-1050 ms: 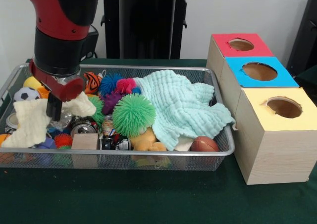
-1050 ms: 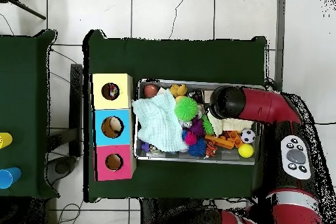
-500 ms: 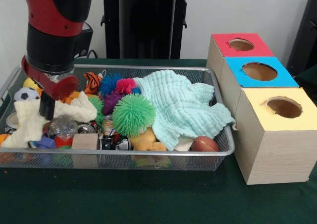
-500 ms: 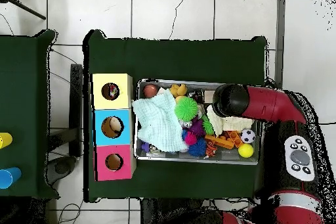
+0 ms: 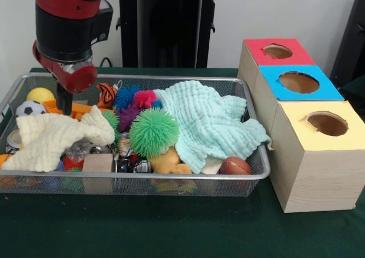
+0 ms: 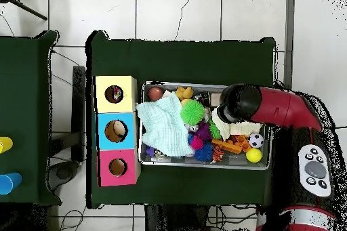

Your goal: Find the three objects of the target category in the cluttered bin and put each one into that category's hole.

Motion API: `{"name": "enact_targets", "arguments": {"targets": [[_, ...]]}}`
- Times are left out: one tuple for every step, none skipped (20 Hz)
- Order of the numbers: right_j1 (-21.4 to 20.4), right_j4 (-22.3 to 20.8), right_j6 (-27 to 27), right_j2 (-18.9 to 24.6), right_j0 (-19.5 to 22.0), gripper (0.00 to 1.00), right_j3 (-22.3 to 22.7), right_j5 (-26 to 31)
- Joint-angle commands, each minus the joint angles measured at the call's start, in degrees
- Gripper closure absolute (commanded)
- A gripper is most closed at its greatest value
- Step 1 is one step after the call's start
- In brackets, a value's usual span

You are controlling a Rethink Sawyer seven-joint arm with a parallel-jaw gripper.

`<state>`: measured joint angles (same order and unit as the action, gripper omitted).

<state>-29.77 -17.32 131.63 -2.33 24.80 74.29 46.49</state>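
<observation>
A wire bin [image 5: 171, 178] [image 6: 203, 166] holds a jumble of toys, cans and cloths. My gripper [image 5: 67, 105] hangs over its left end, just above a cream cloth [image 5: 54, 137] [image 6: 234, 129]; the arm's head [image 6: 237, 103] hides it from above. Nearby lie a yellow ball [image 5: 37, 95] [image 6: 253, 155], a soccer ball [image 5: 28, 108] [image 6: 255, 140], a green spiky ball [image 5: 153, 132] [image 6: 192, 112], a brown football [image 5: 235, 166], a wooden block [image 5: 98, 162] and a mint cloth [image 5: 208, 121] [image 6: 165, 129]. Three boxes with holes stand beside the bin: red [image 5: 278, 51], blue [image 5: 299, 82], yellow [image 5: 327, 124].
Blue [image 5: 126, 96], pink [image 5: 145, 98] and purple [image 5: 129, 117] spiky balls and a tiger toy [image 5: 106, 92] sit at the bin's back. Cans [image 5: 122, 145] and a yellow plush [image 5: 169, 161] lie near the front rim. Dark green cloth covers the table [image 5: 182, 229].
The arm has risen a little. The cream cloth, draped around the gripper before, now lies spread lower over the cans and small toys.
</observation>
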Motion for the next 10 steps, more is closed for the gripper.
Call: {"name": "enact_targets", "arguments": {"targets": [[7.07, 1.88, 0.08, 3.24, 1.85, 1.0, -0.47, 5.13], [6.76, 1.74, -0.05, 2.86, 1.89, 1.0, -0.48, 5.45], [6.46, 1.6, -0.17, 2.48, 1.92, 1.0, -0.49, 5.77], [5.41, 1.63, -0.36, 2.08, 1.86, 1.0, 0.15, 6.41], [4.91, 1.66, -0.49, 1.91, 1.81, 1.0, 0.39, 6.72], [4.04, 1.62, -1.72, 2.44, 2.18, 1.0, 1.09, 6.2], [4.37, 1.42, -2.26, 2.74, 2.37, 1.0, 0.78, 5.63], [4.52, 0.54, -3.21, 3.55, 2.71, 1.0, 0.43, 1.82], [4.73, 0.16, -2.99, 3.82, 2.81, 1.0, 0.19, -0.51], [4.88, -0.6, -2.96, 4.07, 2.8, 1.0, -0.13, -3.38]]}}
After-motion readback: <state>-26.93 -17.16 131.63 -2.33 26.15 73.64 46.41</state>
